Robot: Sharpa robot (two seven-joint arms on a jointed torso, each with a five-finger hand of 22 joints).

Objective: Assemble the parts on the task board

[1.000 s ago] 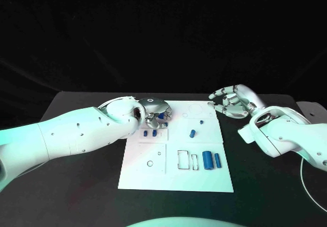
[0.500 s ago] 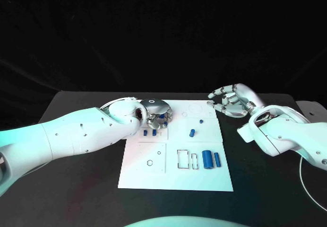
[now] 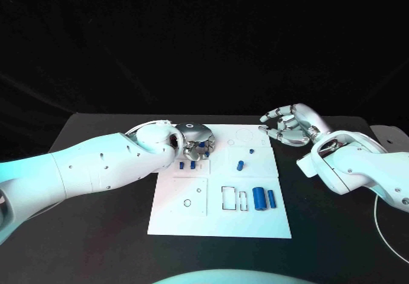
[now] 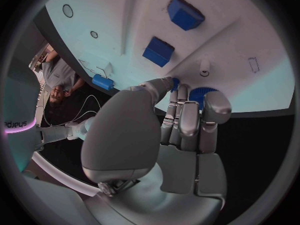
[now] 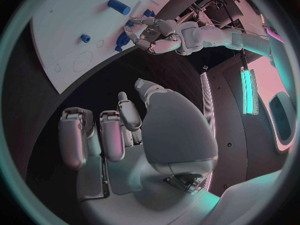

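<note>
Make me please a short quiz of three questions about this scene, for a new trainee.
1. True or false: the left hand is over the task board.
2. Which hand holds nothing, with its fingers apart? A. left B. right
3. Fill in: the two long blue parts near the board's right edge lie ____ each other.

Key: 1 true; 2 B, the right hand; 3 beside.
</note>
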